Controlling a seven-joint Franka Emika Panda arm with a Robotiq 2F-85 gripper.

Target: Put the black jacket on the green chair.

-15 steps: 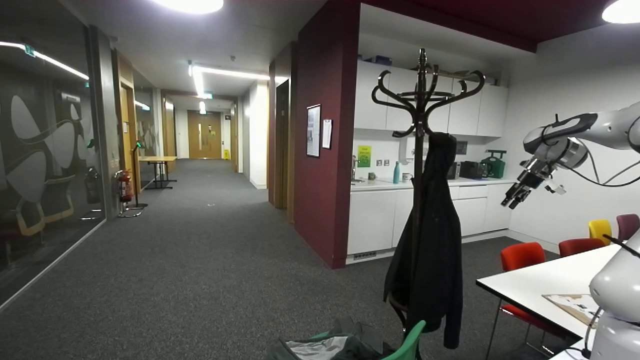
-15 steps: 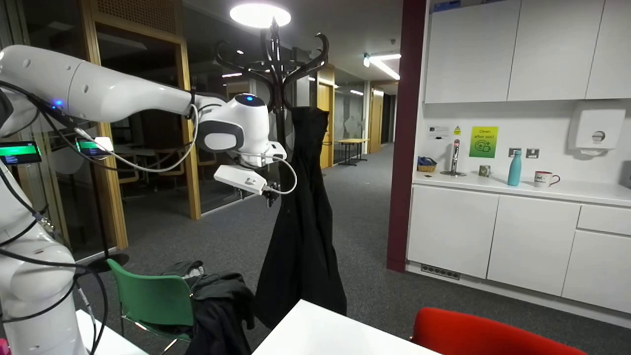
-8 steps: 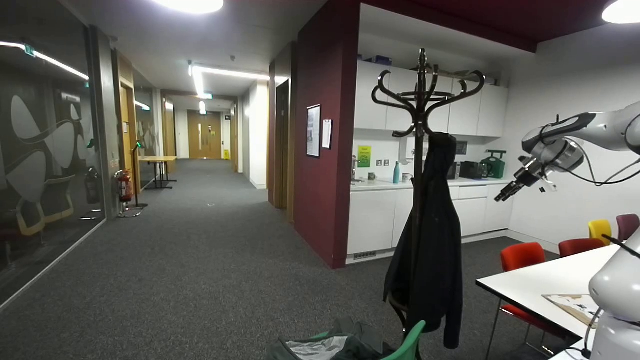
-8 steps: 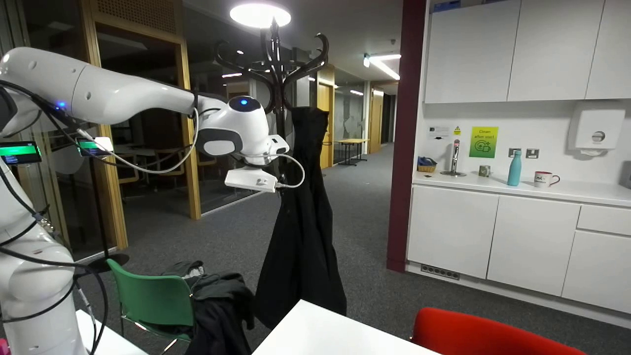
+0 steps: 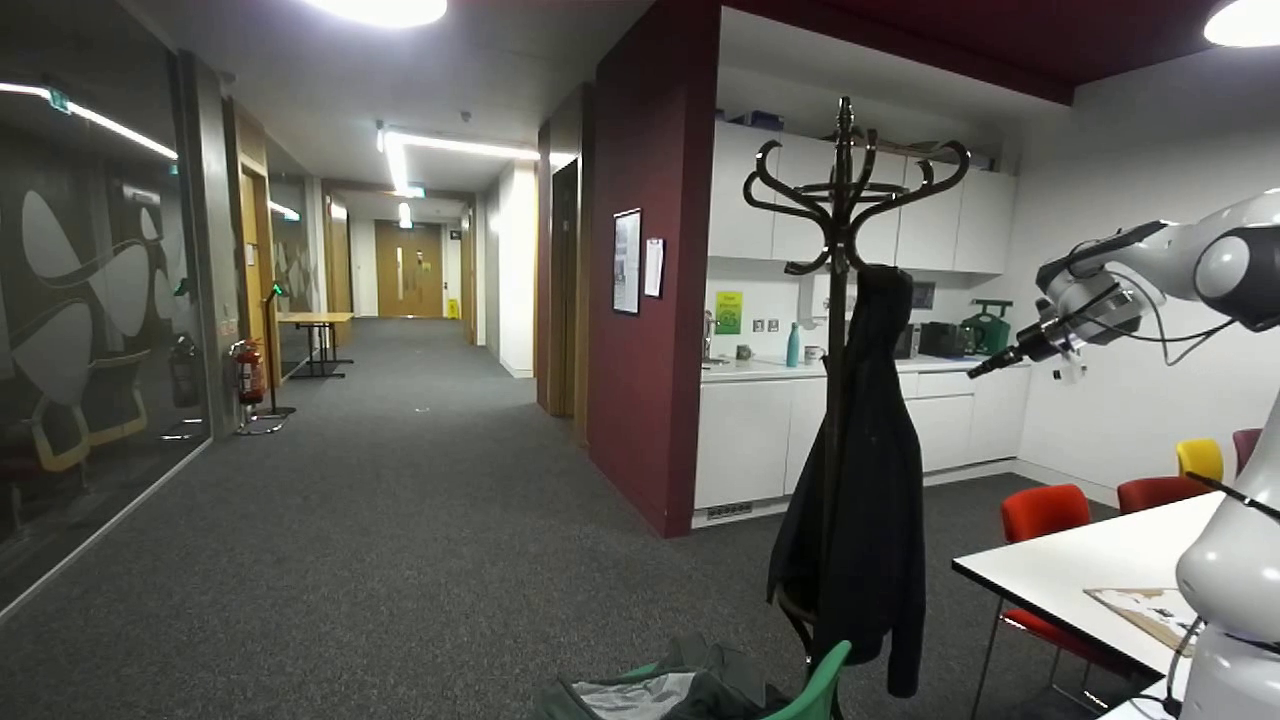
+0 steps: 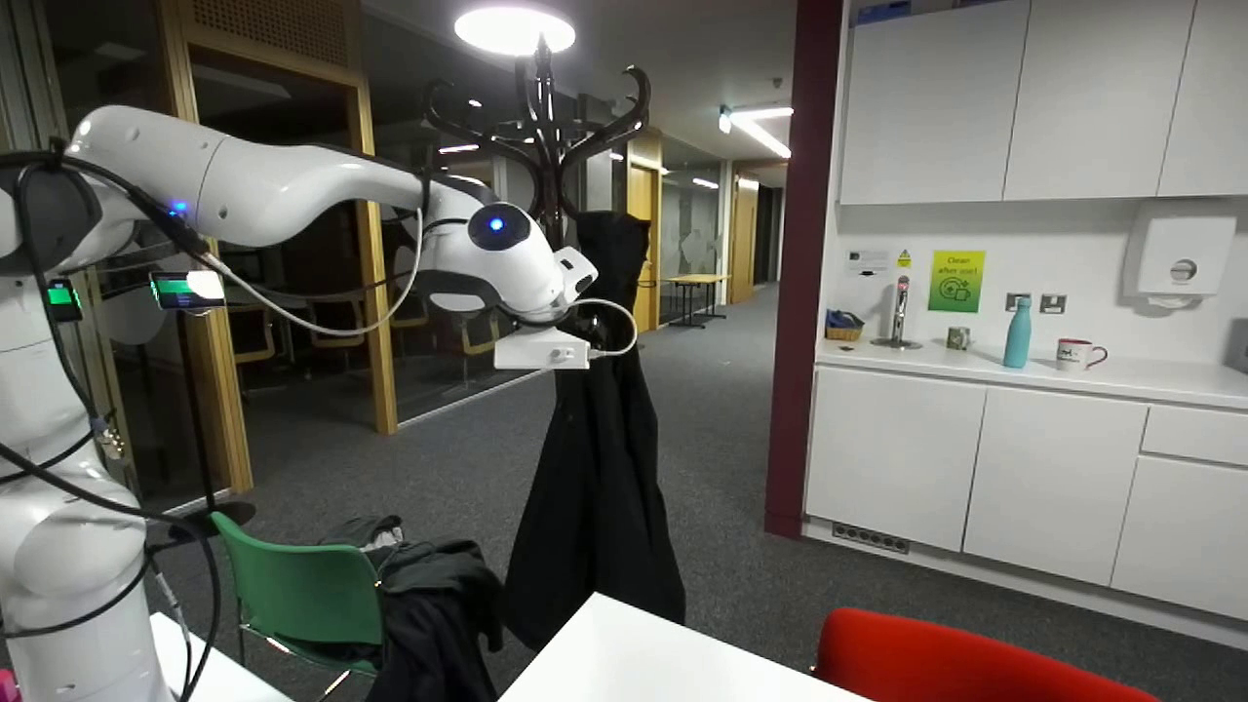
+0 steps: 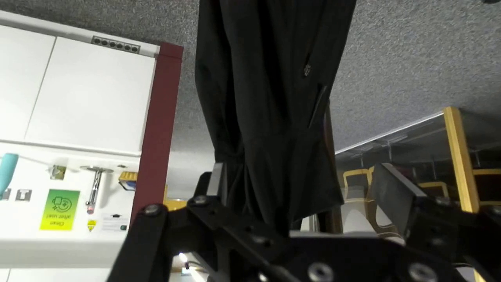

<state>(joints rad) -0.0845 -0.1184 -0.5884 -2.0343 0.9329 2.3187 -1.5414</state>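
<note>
Black two-finger gripper (image 5: 974, 373) – spread wide, holding nothing. Limp black fabric jacket (image 5: 880, 480) hangs from dark branching coat stand (image 5: 840, 230), long axis 12-to-6, at gripper's 9 o'clock in an exterior view, not touching – likely reach that way.

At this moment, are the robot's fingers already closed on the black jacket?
No, the fingers stand wide apart in the wrist view, and an exterior view shows a gap between them and the black jacket.

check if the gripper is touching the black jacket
Apart. An exterior view shows a gap between the gripper and the black jacket, with white cabinets visible through it.
</note>
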